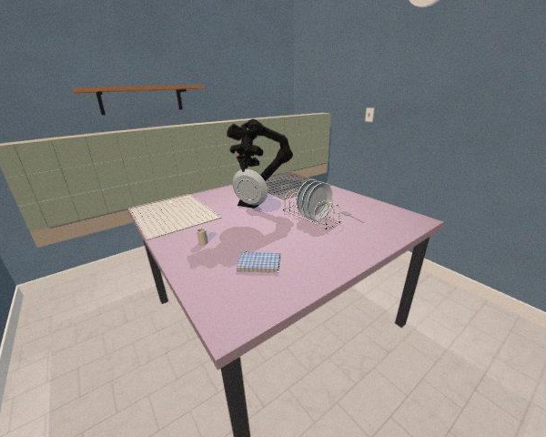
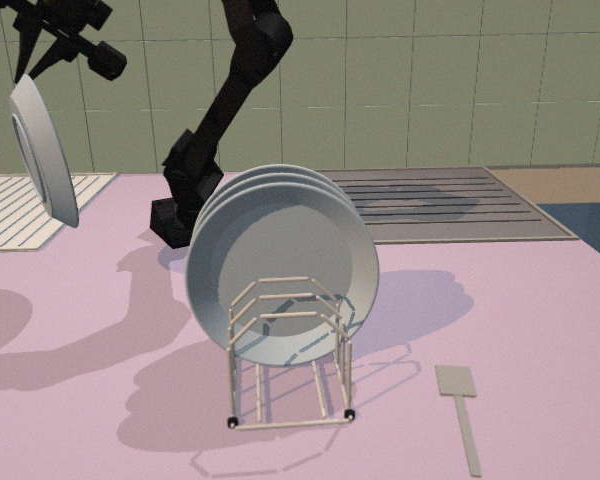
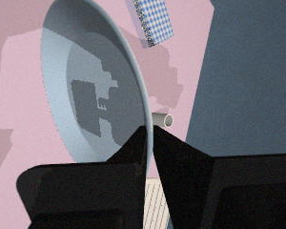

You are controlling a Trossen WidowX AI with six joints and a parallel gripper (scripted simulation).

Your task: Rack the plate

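The white plate point(image 1: 249, 187) hangs in the air above the pink bench point(image 1: 310, 263), nearly upright, its upper rim pinched in the black claw point(image 3: 150, 138). The claw is closed almost fully, its two fingers pressing either side of the thin rim, as the wrist view shows plainly. In the exterior view the plate point(image 2: 42, 149) appears edge-on and slightly tilted, off to the left of the dish rack point(image 2: 231, 361) and well apart from it, clear of the bench surface.

The wire dish rack point(image 1: 289, 211) stands on the bench with three plates point(image 2: 282, 268) upright in its rear slots, one behind another. The front slots, nearest the exterior camera, hold nothing. Two dark feet at the rack's front corners rest on the bench; the rear feet are hidden.

The black arm point(image 2: 248, 62) rises from its base point(image 2: 160, 227) behind the rack and bends over toward the left, where the claw point(image 2: 29, 59) grips the plate from above.

Behind the rack lies a grey ridged draining mat point(image 2: 445, 206), and to the left a white ridged mat point(image 1: 174, 214). A flat spatula point(image 2: 460, 403) lies on the bench to the right of the rack. Nearer the front of the bench are a small beige cup point(image 1: 201, 236) and a blue checked folded cloth point(image 1: 257, 261). A green tiled backsplash point(image 1: 99, 174) runs along the far side, with a wooden wall shelf point(image 1: 136, 88) above it.
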